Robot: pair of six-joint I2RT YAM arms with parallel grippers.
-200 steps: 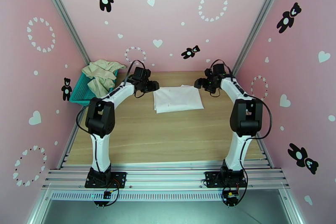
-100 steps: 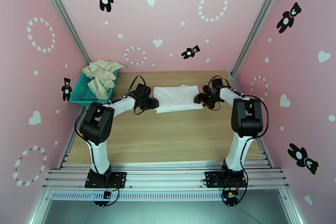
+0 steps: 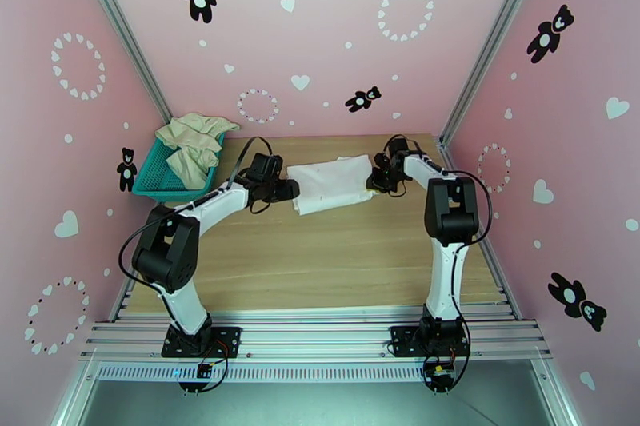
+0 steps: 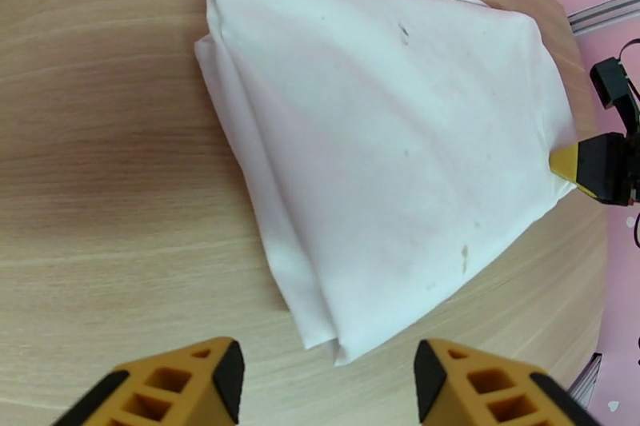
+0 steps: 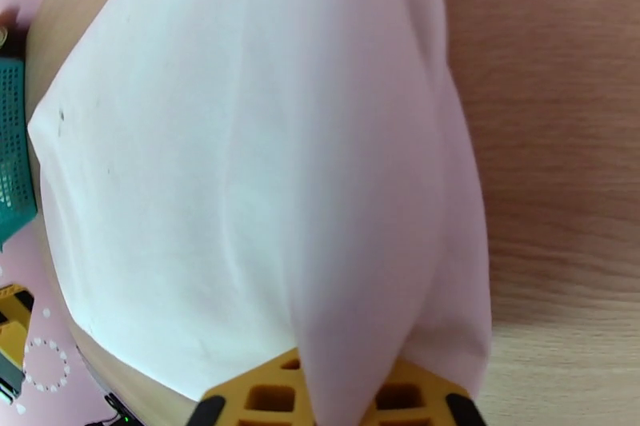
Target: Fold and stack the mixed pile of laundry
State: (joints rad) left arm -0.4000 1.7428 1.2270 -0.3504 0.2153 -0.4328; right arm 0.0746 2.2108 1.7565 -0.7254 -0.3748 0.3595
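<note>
The right end effector (image 5: 336, 378) is clamped on the right edge of the folded white T-shirt (image 3: 332, 184). In the right wrist view a fold of the cloth is pinched between its yellow fingers (image 5: 264, 397), and the fabric rises from them in a taut ridge. That side of the T-shirt is lifted slightly off the wooden surface (image 3: 320, 260).

The left end effector (image 4: 326, 368) sits at the T-shirt's left edge with its jaws apart and nothing between them. In the left wrist view the nearest folded corner of the shirt lies just ahead of the gap. A tiny dark mark (image 4: 403, 33) shows on the cloth towards the far side.

Well to the left of the T-shirt, against the wall, a teal mesh basket (image 3: 154, 178) holds the crumpled cream-beige garment (image 3: 192, 144), which spills over the rim.
</note>
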